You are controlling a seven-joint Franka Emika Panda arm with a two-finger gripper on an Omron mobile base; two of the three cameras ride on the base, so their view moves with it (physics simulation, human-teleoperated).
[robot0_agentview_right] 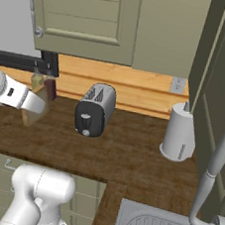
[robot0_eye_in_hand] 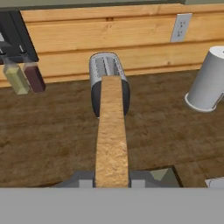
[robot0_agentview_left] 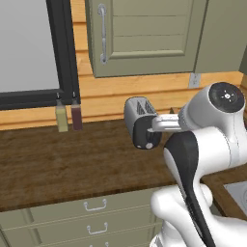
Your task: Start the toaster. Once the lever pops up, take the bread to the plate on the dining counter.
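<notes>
Above the table, bread in the jaws

Over the dark wooden table the gripper has its jaws pinching the bread, a tan slice seen on its edge and lifted clear of the toaster. That toaster stands near the back edge of the table, close to the wooden wall, with its black end face turned to the front. Two small bottles stand at the back edge to its left, and a white paper-towel roll to its right.
</notes>
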